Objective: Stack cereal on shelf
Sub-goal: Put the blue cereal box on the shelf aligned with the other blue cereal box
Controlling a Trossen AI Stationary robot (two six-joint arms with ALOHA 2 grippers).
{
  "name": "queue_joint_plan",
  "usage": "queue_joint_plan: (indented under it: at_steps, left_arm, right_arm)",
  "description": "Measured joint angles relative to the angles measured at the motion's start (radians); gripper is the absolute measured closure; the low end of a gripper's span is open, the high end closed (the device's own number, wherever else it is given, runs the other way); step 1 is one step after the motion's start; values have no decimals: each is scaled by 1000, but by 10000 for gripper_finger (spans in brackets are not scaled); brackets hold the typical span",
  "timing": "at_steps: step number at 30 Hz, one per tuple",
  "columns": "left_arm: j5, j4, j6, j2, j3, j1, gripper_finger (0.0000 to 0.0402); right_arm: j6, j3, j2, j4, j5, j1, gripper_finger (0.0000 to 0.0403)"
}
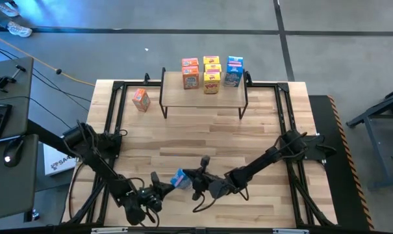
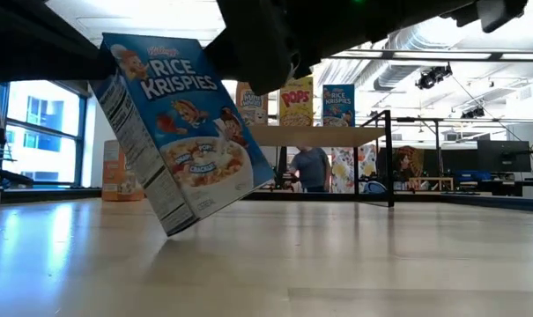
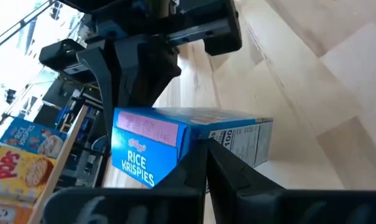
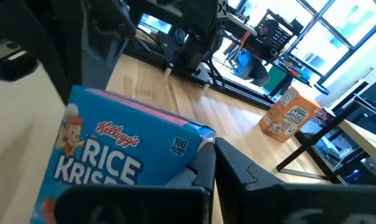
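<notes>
Reads "Kellogg's RICE KRISPIES" on the blue box [image 2: 182,132], tilted, with one low corner down on the table [image 1: 202,133] at the near edge. Shows a bowl of cereal and little cartoon figures on the front, small print on the side, and "100" by a top corner in the right wrist view. Reads "POPS" on a yellow box [image 2: 296,100] up on the shelf [image 1: 204,96], with another blue Rice Krispies box [image 2: 338,104] to its right.

From above: seven boxes along the far side of the shelf top, two orange on the left, three yellow in the middle, two blue on the right. One more orange box [image 1: 140,99] on the table, just left of the shelf.

Only from table height: a person [image 2: 311,167] far back in the room, seen under the shelf. Only from the right wrist: the lone orange box's printed front, words too small to read.

Right gripper [image 1: 191,180] pinched tight on the blue box's top edge. Left gripper [image 1: 158,184] fully closed too, fingers [image 3: 228,168] touching the same box from the other side; hard to tell if really gripping.
</notes>
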Motion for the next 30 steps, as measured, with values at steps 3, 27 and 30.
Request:
queue_joint_plan:
  at_steps: [3,27,30]
  left_arm:
    - [1,-8,12,0,10,0,401]
    - [205,-7,65,-3,88,28,388]
    - [238,-7,65,-3,99,29,375]
  right_arm:
    - [4,-1,0,-20,19,10,403]
    - [211,-2,3,-224,89,55,263]
    - [210,-2,4,-227,103,63,259]
